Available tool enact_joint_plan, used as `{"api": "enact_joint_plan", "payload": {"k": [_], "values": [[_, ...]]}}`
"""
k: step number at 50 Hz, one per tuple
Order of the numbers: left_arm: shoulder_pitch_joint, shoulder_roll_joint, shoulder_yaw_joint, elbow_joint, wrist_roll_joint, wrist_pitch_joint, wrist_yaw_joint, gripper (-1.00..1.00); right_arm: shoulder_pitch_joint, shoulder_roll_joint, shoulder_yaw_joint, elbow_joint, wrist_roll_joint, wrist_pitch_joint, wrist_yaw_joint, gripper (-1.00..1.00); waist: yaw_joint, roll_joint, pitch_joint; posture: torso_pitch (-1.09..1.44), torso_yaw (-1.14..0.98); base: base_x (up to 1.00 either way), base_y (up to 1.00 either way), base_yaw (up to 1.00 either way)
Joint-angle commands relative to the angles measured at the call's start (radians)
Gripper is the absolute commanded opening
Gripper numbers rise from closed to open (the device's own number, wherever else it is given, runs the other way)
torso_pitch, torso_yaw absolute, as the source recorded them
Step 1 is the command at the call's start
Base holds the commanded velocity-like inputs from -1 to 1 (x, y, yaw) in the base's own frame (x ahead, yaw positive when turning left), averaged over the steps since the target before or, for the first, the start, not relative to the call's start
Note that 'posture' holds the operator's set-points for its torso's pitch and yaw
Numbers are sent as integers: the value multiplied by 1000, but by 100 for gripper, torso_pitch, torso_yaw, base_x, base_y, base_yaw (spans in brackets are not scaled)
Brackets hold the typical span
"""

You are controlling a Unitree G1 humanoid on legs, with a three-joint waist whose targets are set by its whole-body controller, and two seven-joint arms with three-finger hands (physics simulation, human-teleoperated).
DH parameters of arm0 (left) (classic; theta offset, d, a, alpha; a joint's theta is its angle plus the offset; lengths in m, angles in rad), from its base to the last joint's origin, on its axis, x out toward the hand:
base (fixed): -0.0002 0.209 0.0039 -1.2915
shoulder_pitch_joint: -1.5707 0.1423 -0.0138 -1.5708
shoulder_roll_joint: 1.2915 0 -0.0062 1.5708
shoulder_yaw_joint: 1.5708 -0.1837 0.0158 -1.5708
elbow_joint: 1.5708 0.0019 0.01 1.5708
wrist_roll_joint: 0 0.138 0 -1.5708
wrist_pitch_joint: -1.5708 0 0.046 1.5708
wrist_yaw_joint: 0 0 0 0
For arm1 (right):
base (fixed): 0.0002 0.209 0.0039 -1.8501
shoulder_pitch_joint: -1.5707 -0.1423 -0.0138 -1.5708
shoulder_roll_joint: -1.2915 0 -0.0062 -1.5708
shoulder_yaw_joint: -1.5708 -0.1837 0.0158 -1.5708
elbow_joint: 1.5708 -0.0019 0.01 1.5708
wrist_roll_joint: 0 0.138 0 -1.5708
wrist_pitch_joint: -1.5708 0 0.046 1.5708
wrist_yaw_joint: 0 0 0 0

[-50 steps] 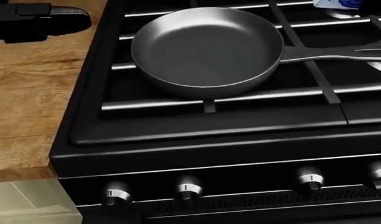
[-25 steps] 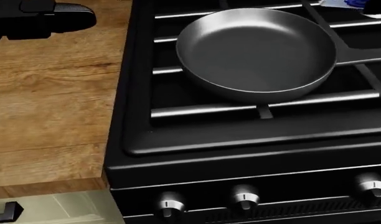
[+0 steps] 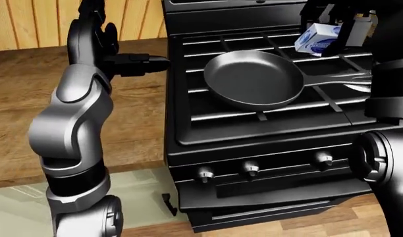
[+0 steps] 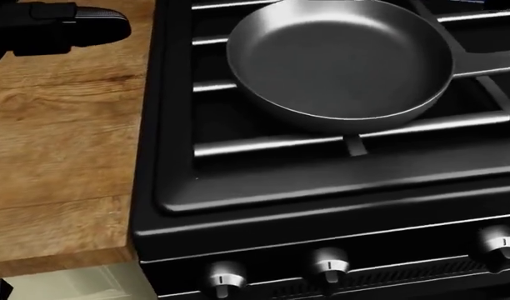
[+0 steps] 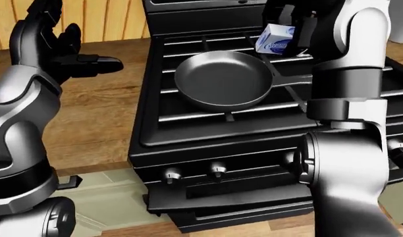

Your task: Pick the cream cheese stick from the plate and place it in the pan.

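Note:
The grey pan [image 4: 338, 59] sits empty on the black stove grate [image 4: 271, 144], handle pointing to the right. The cream cheese stick, a white and blue box [image 3: 318, 38], hangs tilted above the grate, just beyond the pan's upper right rim. My right hand [image 5: 292, 33] is at the top of the right-eye view with dark fingers closed round the box. A white sliver of the plate [image 3: 361, 87] shows behind my right arm. My left hand [image 3: 145, 64] is open and empty, fingers stretched out over the wooden counter left of the stove.
The wooden counter [image 4: 63, 156] lies left of the stove. Silver knobs [image 4: 330, 262] line the stove's lower face. My right arm [image 5: 350, 98] stands between the camera and the stove's right side. A wood-panelled wall [image 3: 30, 22] rises behind the counter.
The head camera has shifted, so the pan now sits further right and higher in that view. The cream cheese box has left the view's top edge. The left hand holds its place.

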Motion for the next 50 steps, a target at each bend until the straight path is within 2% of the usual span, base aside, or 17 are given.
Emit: {"api": "enact_joint_plan", "payload": {"k": [1,14,33,50], "values": [[-31,12,11,-26,3,-26,2,100,-58,-16,-11,-53,3,-4,-26,-100,1,-9,-39,0,0,0,0,0],[-34,13,11,-29,3,-21,5,100,-102,-8,-3,-26,-4,-15,-31,-100,-13,-5,-37,0,0,0,0,0],[-37,19,16,-31,-3,-17,1,100,-253,104,44,118,-23,-24,-69,-100,-18,4,-29,0,0,0,0,0],[-39,23,17,-23,-11,-22,9,100,-202,212,66,40,-26,-33,-47,-100,-17,9,-31,0,0,0,0,0]]}}
